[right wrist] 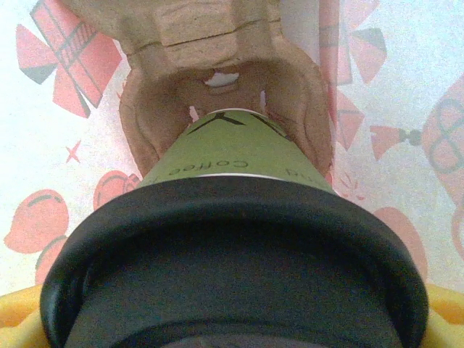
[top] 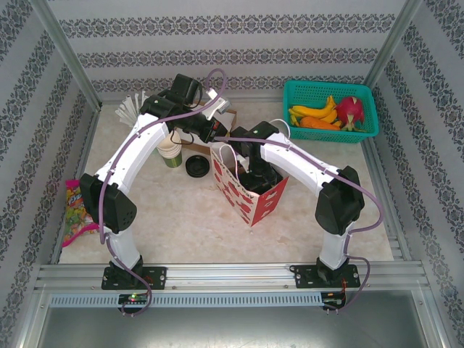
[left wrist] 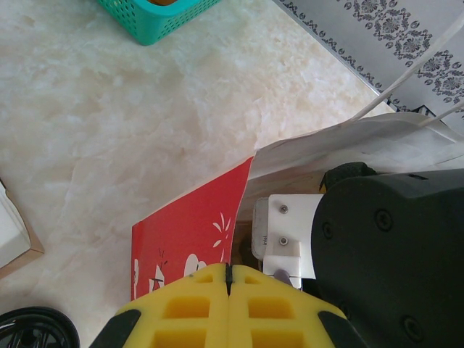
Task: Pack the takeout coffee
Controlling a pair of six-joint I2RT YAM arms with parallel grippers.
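Note:
A takeout coffee cup (right wrist: 225, 148), green-walled with a black lid (right wrist: 232, 246), stands in a well of a brown pulp carrier (right wrist: 145, 109) inside the red and white gift bag (top: 246, 192). My right gripper (top: 258, 178) reaches down into the bag; its yellow fingers (right wrist: 14, 308) sit at both sides of the lid, shut on the cup. The left gripper (left wrist: 228, 279) is shut on the bag's rim, where the red outer panel (left wrist: 188, 246) meets its fingertips. A stack of paper cups (top: 172, 151), cream above green, stands uncapped left of the bag.
A loose black lid (top: 197, 167) lies between the uncapped cups and the bag. A teal basket (top: 362, 98) of fruit stands at the back right. White straws (top: 130, 109) fan out at the back left. A candy packet (top: 72, 210) lies at the left edge.

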